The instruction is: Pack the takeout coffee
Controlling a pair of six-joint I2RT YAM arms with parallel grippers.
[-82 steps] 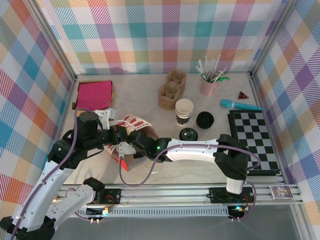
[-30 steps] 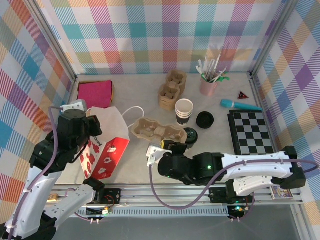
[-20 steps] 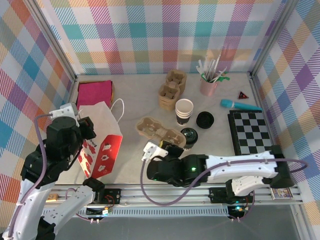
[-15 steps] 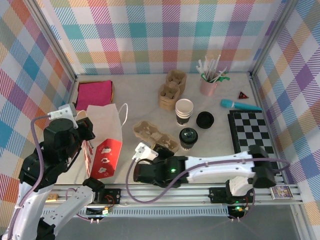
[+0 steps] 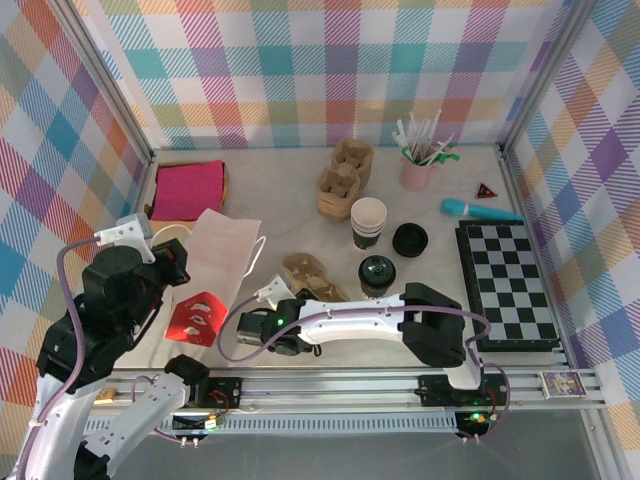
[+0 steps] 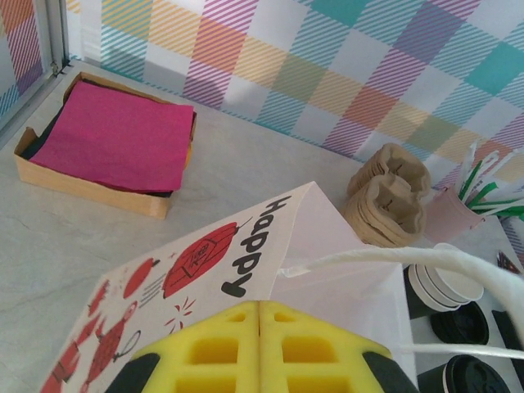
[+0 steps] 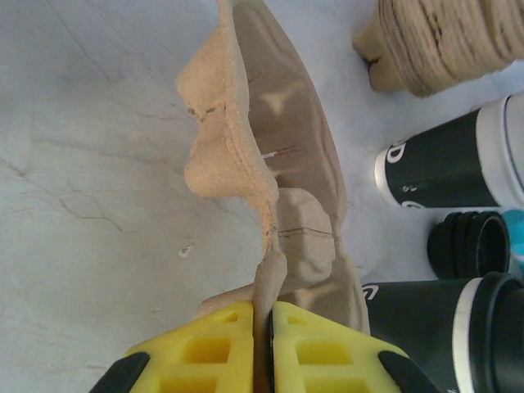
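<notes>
At table (image 5: 300, 190) centre, right gripper (image 7: 264, 315) pinches carrier (image 7: 278, 164) edge beside takeout coffee (image 5: 377, 275); left gripper (image 6: 259, 315) clamped, seemingly on bag (image 6: 327, 246) rim.

Ahead of the left end effector (image 6: 259, 315) we see a white paper bag (image 6: 344, 237) printed with red lanterns and black lettering, magenta napkins (image 6: 115, 135) beyond; before the right end effector (image 7: 264, 315), a tan carrier (image 7: 237, 106) on a pale grey veined surface (image 7: 98, 205)
</notes>
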